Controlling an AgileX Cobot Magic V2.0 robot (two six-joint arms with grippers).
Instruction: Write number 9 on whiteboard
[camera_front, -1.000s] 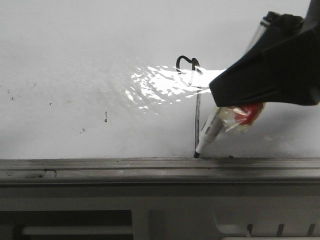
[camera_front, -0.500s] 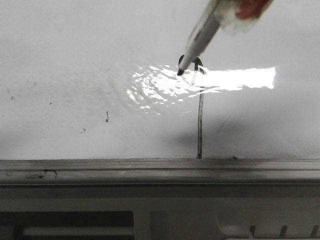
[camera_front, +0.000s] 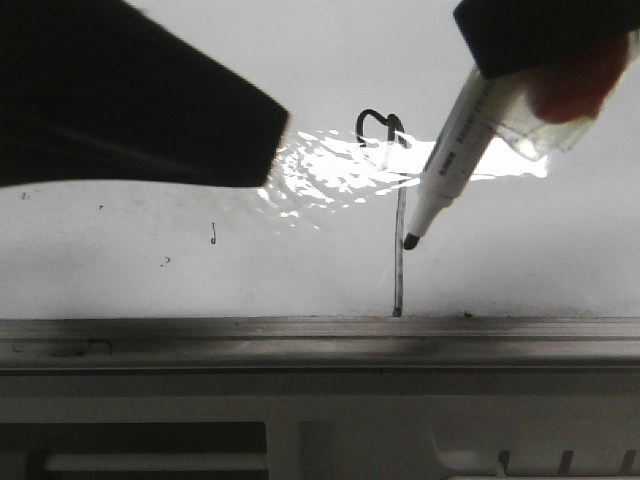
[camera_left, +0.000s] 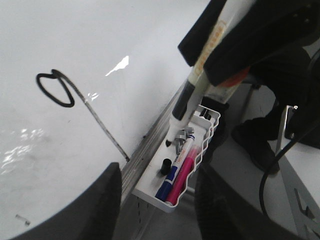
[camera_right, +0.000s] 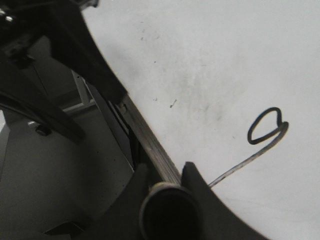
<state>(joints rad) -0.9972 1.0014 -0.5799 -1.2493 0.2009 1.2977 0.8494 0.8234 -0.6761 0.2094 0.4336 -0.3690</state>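
Front view: right hand (camera_front: 545, 45) clamps marker (camera_front: 447, 170), tip beside the 9 (camera_front: 398, 215) stem on whiteboard (camera_front: 150, 250). Probably lifted off, 9's stem still looks faint. Left hand (camera_left: 155, 210) empty, fingers apart.

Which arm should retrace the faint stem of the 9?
Right. Its gripper holds the marker, tip just beside the number 9. The left gripper is open, holding nothing.

Number 9 (camera_left: 75, 100) on whiteboard (camera_left: 110, 35) — marker tray (camera_left: 197, 150) alongside its rail.
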